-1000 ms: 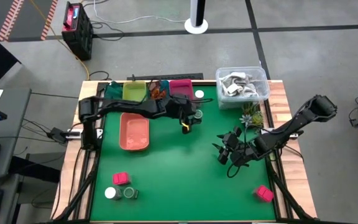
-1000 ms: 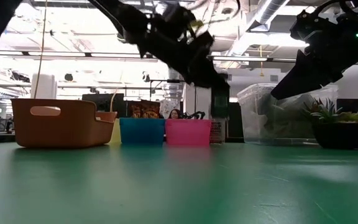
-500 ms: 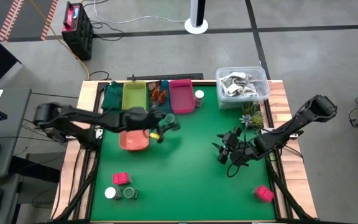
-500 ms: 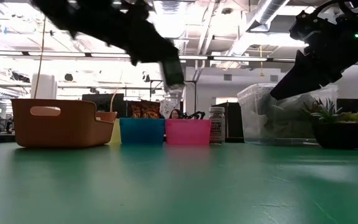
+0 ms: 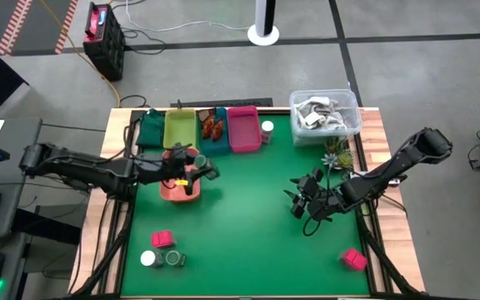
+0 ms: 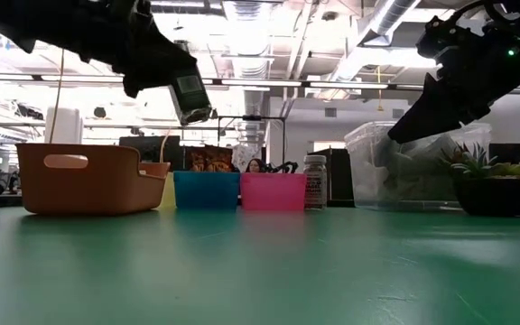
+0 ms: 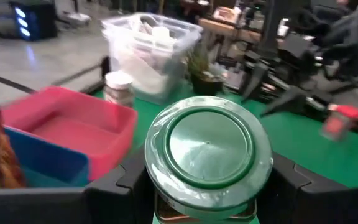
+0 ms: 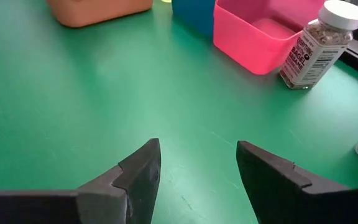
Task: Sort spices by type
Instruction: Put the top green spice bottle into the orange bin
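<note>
Green-lidded jar riding above the orange tray

Left end effector is clamping that jar over the tray's edge — right end effector is hanging with fingers apart above the green surface, well apart.

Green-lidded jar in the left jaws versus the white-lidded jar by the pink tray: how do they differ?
The green-lidded jar is held in the air, tilted; the white-lidded jar stands upright on the table. Lids differ: green versus white. The first hangs over the orange tray, the second beside the pink tray. Both are small round jars.

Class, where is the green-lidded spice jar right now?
The green-lidded jar is gripped by the left end effector, raised above the orange tray.
</note>
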You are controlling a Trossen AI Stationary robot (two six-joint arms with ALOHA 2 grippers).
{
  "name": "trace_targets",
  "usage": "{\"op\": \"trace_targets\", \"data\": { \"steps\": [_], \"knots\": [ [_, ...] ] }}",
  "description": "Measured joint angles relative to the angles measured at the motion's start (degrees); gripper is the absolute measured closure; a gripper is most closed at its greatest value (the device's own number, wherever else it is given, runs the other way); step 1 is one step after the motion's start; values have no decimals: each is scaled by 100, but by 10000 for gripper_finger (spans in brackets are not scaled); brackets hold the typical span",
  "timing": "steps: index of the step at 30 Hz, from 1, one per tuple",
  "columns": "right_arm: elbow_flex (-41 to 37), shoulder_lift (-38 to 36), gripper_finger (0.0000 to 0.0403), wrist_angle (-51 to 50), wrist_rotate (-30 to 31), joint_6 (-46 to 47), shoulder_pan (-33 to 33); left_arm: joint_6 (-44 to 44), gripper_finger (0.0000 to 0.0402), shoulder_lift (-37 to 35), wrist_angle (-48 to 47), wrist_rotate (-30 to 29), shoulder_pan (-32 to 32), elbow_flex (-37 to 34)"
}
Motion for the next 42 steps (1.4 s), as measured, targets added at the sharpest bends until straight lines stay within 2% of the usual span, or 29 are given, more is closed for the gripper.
{"op": "trace_targets", "data": {
  "steps": [5,8,19,23,26,29,31,33,36,42],
  "knots": [
    [0,0,163,-30,2,-114,-50,-331,213,63,51,148,-613,70],
    [0,0,163,-21,3,-221,-173,-432,213,150,38,-29,-1156,198],
    [0,0,163,624,-362,-978,-550,-435,213,1108,-1,-2064,-3061,973],
    [0,0,163,678,-452,-1107,-620,-373,213,1314,15,-3177,-3583,1206],
    [0,0,163,683,-455,-1160,-638,-422,213,1324,-106,-4462,-3991,1215],
    [0,0,163,702,-457,-1256,-639,-486,213,1328,-526,-6035,-4304,1215],
    [0,0,163,781,-457,-1327,-643,-494,213,1251,-811,-6576,-4302,1213],
    [0,0,163,884,-458,-1383,-646,-537,213,1127,-1055,-6577,-4122,1215],
    [0,0,163,957,-459,-1415,-647,-754,213,892,-1657,-6179,-3695,1215],
    [0,2,163,957,-459,-1415,-645,-2135,213,391,-3830,-5826,-2827,1213]
  ]
}}
